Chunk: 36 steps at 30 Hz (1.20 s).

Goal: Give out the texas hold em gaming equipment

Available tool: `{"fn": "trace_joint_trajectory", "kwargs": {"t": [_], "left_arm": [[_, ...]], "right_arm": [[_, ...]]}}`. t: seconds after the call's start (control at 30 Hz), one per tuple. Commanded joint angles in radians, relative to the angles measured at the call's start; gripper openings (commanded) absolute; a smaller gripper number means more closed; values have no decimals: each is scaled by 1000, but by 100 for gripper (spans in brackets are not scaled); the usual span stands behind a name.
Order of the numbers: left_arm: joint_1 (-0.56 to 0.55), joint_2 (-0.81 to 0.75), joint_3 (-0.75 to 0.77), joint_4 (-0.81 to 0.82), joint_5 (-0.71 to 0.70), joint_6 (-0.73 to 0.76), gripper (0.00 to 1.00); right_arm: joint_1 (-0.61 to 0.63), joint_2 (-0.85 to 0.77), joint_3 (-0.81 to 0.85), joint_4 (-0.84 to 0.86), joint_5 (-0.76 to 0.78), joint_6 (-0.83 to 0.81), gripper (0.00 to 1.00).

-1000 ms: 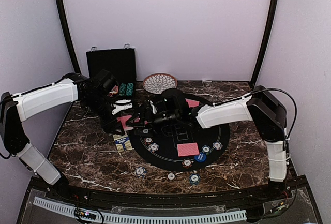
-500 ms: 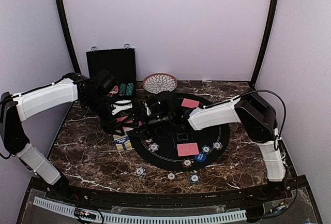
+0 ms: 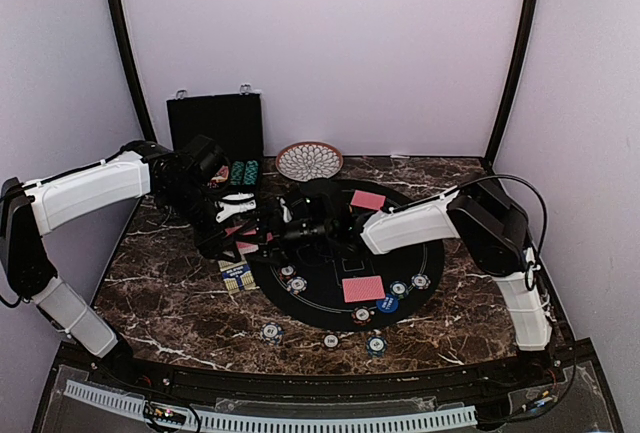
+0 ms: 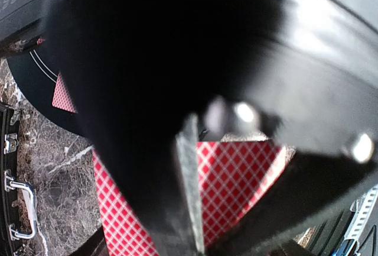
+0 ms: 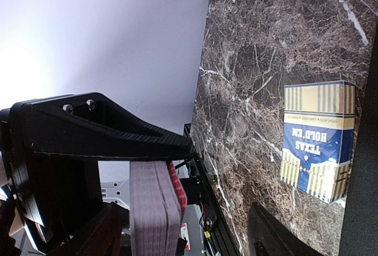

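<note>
A stack of red-backed cards (image 5: 155, 208) is held; two single cards (image 3: 363, 289) and striped chips (image 3: 271, 331) are laid flat nearby.

cards (image 4: 236, 179) red-white lattice | box (image 5: 316, 141) blue-gold (striped) | table (image 5: 266, 43) brown marble

A lab-style robot booth: plain lilac walls (image 3: 320, 43) and straight black poles (image 3: 125, 53) rise behind and beside the left gripper (image 3: 238, 225) and right gripper (image 3: 283, 230), with a marble-patterned table (image 3: 170, 293) beneath them.

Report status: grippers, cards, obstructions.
Left gripper shut on card deck. Right gripper close to deck, jaws unclear. Card box on table nearby, not blocking.
</note>
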State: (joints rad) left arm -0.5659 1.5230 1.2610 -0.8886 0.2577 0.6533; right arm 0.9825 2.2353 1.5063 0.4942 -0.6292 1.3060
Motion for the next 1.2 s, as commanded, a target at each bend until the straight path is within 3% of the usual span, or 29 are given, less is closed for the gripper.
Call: {"fn": "trace_joint_trajectory", "kwargs": {"t": [0.0, 0.57, 0.87, 1.17], "left_arm": [[-5, -36, 31, -22, 21, 5, 0], [-4, -40, 31, -20, 22, 11, 0], [-3, -35, 30, -18, 21, 11, 0], [-4, -33, 32, -16, 19, 11, 0]], "right_arm": [[-14, 9, -30, 64, 22, 9, 71], [-37, -85, -97, -92, 39, -114, 60], [-46, -140, -109, -109, 35, -132, 48], [-47, -184, -130, -73, 17, -105, 28]]}}
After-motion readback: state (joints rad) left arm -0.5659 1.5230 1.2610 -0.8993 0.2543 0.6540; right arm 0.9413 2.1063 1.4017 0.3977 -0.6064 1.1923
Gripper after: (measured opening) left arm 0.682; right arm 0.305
